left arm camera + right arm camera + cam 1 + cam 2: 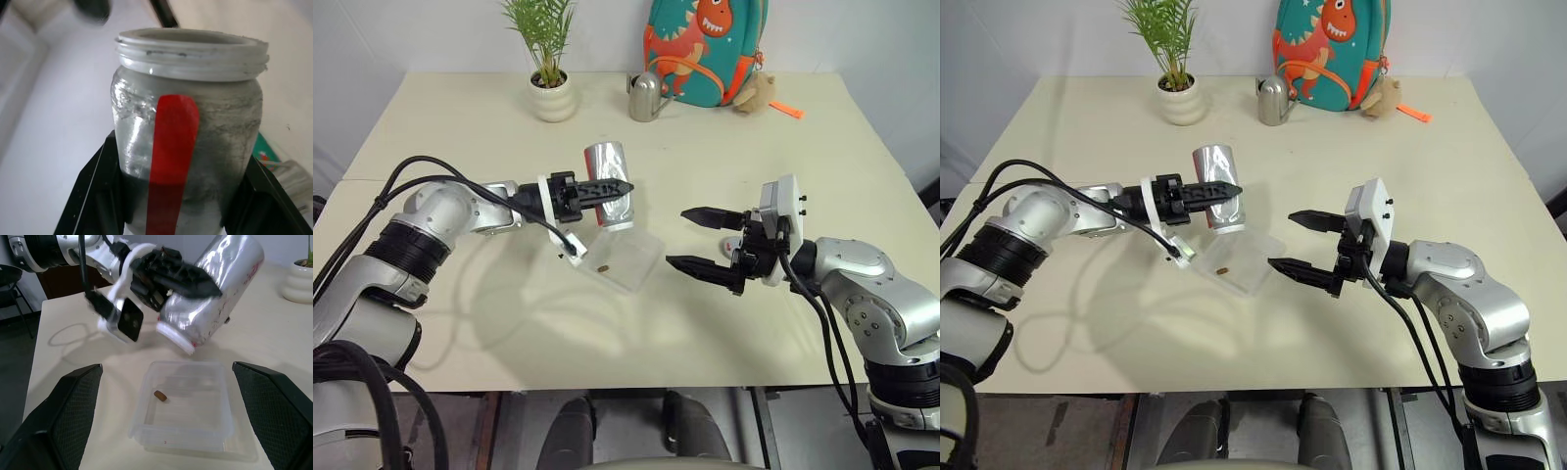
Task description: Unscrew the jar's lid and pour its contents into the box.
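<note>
The left tool (612,187) is clamping the jar (608,183) mid-body, tipping it mouth-down over the box (625,258). The jar is looking rigid and slippery, so mid-body is suiting. The right tool (696,239) is hanging wide, empty.

Right pincer (166,418): two black textured fingers (73,404) rising from the lower corners, spread wide, nothing between them.

Box (217,431): clear plastic, shallow, resting on the cream worktop (293,347) between the two fingers. Holds one small brown pellet (160,394) near one wall.

Jar (220,293): silvery, red marking near the base, lidless; tilted mouth-down, whitish threaded rim just above the box's far edge.

Left pincer (183,281): black fingers clamped across the jar's body; white wrist bracket with a dark square camera housing behind it.

White ribbed plant pot (298,281): at the worktop's far edge.
</note>
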